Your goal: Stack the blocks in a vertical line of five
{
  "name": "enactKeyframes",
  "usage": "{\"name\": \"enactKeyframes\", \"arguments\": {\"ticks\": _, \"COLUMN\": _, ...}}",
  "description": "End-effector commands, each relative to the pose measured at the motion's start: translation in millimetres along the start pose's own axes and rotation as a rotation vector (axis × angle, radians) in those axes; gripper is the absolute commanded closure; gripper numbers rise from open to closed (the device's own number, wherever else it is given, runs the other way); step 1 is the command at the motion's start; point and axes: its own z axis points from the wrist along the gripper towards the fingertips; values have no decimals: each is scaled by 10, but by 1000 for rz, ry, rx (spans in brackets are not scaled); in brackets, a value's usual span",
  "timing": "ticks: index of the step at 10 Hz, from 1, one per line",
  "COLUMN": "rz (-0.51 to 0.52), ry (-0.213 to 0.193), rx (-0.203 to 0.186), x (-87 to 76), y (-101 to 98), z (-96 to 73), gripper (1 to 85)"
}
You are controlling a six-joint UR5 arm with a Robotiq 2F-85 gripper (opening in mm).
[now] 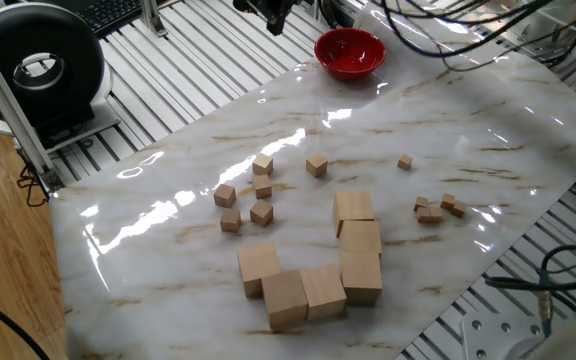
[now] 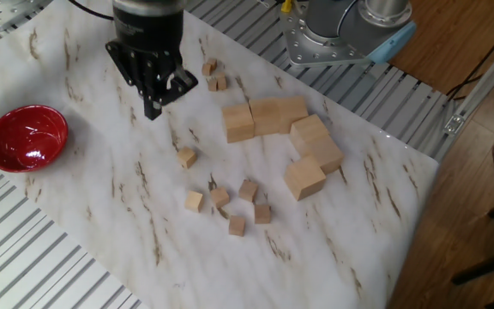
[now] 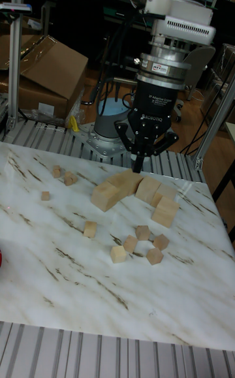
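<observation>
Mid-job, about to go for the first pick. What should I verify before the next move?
1. Gripper empty: ok, nothing between the fingers.
2. Jaws open for a pick: not ok, they look shut.
3. Enough small blocks: ok, about a dozen lie on the table.
4. Stack begun: not ok, no block rests on another.
5. Gripper above a small block: not ok, it hangs away from them.
6. Large cubes apart from the small blocks: ok.
</observation>
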Motion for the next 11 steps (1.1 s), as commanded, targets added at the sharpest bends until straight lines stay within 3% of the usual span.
{"name": "enactKeyframes", "arguments": {"ticks": 1, "rz": 12, "ry": -32, "rx": 49, "x": -123, "y": -38, "z": 68, "gripper": 847}}
{"name": "enactKeyframes", "arguments": {"ticks": 3, "rz": 7, "ry": -7, "rx": -12, "x": -164, "y": 14, "z": -61, "gripper": 847}}
{"name": "enactKeyframes", "arguments": {"ticks": 4, "rz": 0, "ry": -1, "rx": -20, "x": -145, "y": 34, "z": -73, "gripper": 847}}
{"name": "enactKeyframes", "arguments": {"ticks": 9, "rz": -74, "ry": 30, "rx": -15, "x": -55, "y": 18, "z": -90, "gripper": 847}}
{"name": "enactKeyframes", "arguments": {"ticks": 10, "rz": -83, "ry": 22, "rx": -6, "x": -78, "y": -2, "z": -90, "gripper": 847}}
{"name": "enactKeyframes", "arguments": {"ticks": 11, "rz": -131, "ry": 28, "rx": 25, "x": -66, "y": -87, "z": -91, "gripper": 847}}
